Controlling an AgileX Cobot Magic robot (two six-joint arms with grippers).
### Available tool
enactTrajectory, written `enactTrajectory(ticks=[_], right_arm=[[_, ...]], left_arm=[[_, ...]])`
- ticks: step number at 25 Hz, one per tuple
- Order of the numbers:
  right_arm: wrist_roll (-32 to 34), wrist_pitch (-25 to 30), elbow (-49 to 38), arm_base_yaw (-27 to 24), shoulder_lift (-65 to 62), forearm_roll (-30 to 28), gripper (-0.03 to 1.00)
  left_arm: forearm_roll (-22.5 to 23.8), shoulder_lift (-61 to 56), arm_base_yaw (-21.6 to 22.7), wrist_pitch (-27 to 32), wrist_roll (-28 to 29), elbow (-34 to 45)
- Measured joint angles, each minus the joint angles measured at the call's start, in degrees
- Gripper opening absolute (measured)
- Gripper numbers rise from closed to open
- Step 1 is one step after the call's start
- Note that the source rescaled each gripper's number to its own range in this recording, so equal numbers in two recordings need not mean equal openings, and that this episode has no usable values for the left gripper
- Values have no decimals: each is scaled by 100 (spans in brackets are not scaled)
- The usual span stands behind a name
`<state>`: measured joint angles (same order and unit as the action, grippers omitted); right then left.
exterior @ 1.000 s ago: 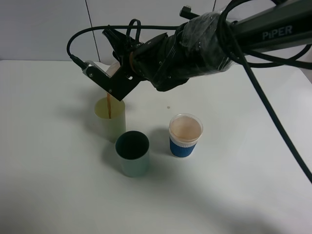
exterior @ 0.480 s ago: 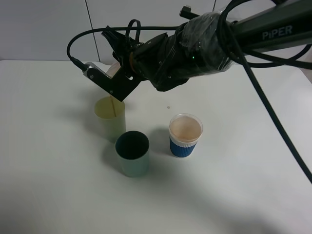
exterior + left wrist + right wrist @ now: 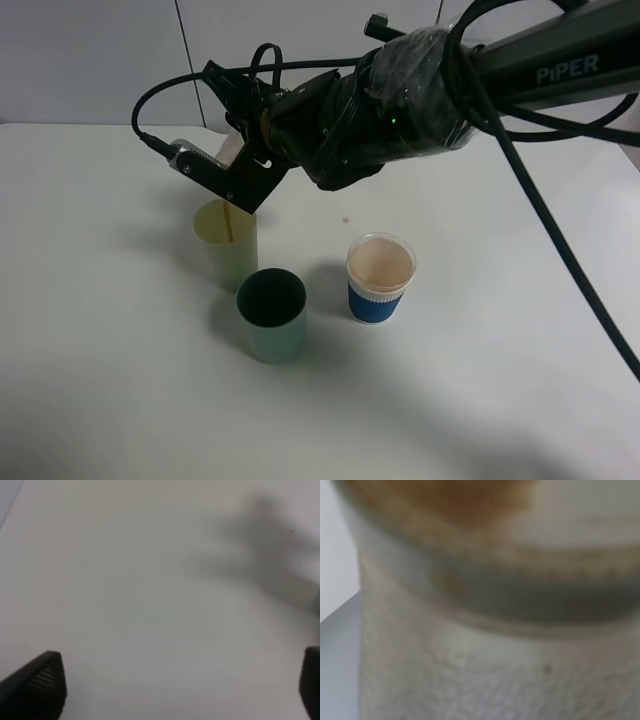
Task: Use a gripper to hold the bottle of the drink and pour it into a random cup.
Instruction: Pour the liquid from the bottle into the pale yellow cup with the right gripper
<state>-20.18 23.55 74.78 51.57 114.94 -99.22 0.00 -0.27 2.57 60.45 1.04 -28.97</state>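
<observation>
In the exterior high view my right gripper (image 3: 218, 165) reaches across to the left and is shut on the bottle (image 3: 232, 147), of which only a pinkish part shows between the black fingers. The bottle is tipped, mouth down, over the pale yellow-green cup (image 3: 226, 243). A thin brown stream (image 3: 230, 217) falls into the cup. The right wrist view is filled by the blurred bottle (image 3: 490, 610) with brown drink in it. My left gripper (image 3: 175, 690) is open over bare table, with one ribbed fingertip (image 3: 42, 682) showing clearly; it is out of the exterior view.
A dark teal-green tumbler (image 3: 271, 314) stands just in front of the pale cup. A blue-sleeved clear cup (image 3: 380, 278) holding pinkish-brown drink stands to its right. A small brown drop (image 3: 346, 220) lies on the white table (image 3: 500, 360). Black cables hang from the right arm (image 3: 560, 60).
The right gripper with the bottle has shifted slightly left and tilted further. The stream into the pale cup is thinner than a second ago.
</observation>
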Motion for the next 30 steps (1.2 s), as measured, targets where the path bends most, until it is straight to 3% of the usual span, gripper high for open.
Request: enactTrajectory(ticks=[11,23,30], right_arm=[[-142,8,0,106,0,0,0],[-1121,49,18,125,-81,0,0],[-1242,49,18,180,-103,0,0]], left_arm=[[0,0,0,0,0,0],[0,0,0,0,0,0],[0,0,0,0,0,0]])
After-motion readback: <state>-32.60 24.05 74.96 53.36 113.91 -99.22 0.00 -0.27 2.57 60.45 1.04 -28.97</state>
